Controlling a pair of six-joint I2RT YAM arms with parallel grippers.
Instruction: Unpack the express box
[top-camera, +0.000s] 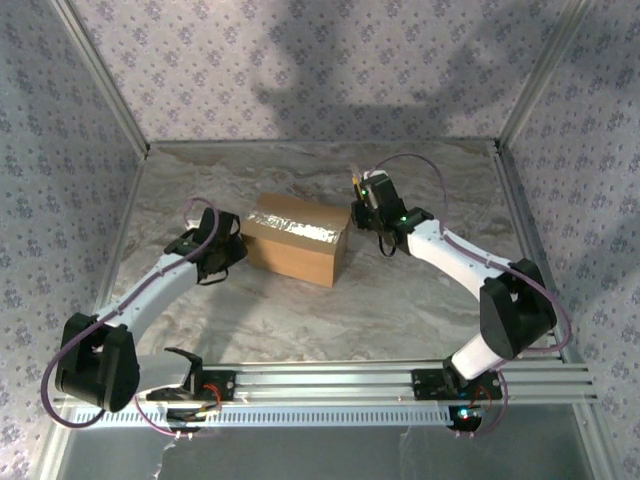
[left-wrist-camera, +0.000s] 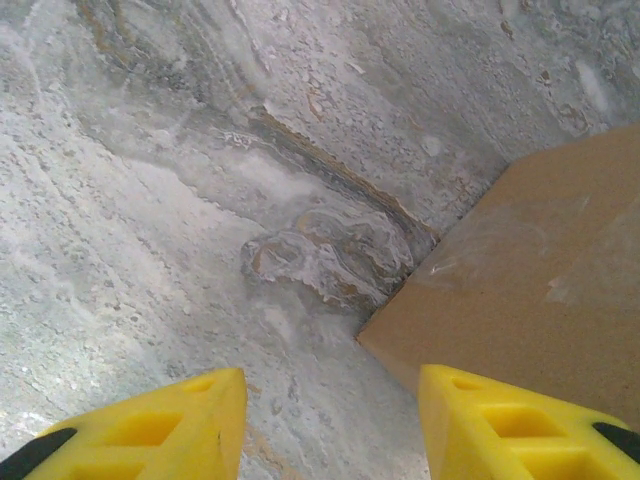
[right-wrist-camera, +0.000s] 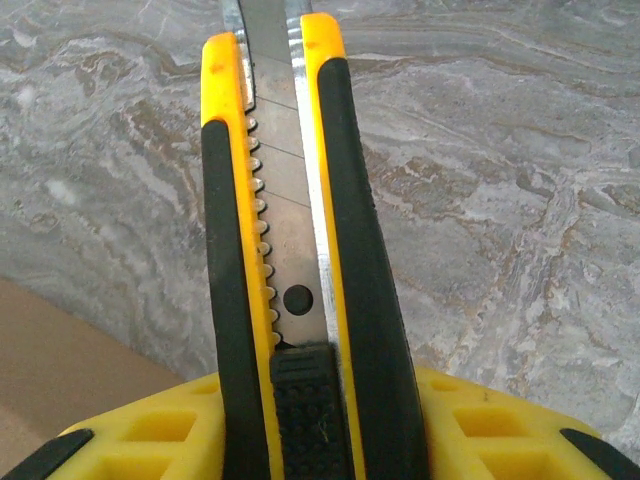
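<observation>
Right gripper (right-wrist-camera: 310, 440): clamped on a yellow-and-black utility knife (right-wrist-camera: 290, 250), blade out ahead of my fingers, over bare tabletop just past the box's right end.
Left gripper (left-wrist-camera: 330, 400): fingers parted, nothing between them. My right finger is just beside the box's left end; I cannot tell whether it touches.
Surface: grey marbled table (top-camera: 300, 310).
Room: floral-patterned walls (top-camera: 300, 60).
Express box (top-camera: 295, 240): between my two grippers, flaps shut, taped seam up. Its long axis runs from my left gripper towards my right.

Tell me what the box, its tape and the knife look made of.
Express box: brown cardboard, matte faces. Tape: likely clear plastic film, glossy glare along the seam. Utility knife: shiny grey metal blade, apparently steel; yellow plastic-looking body, black grips possibly rubber.
</observation>
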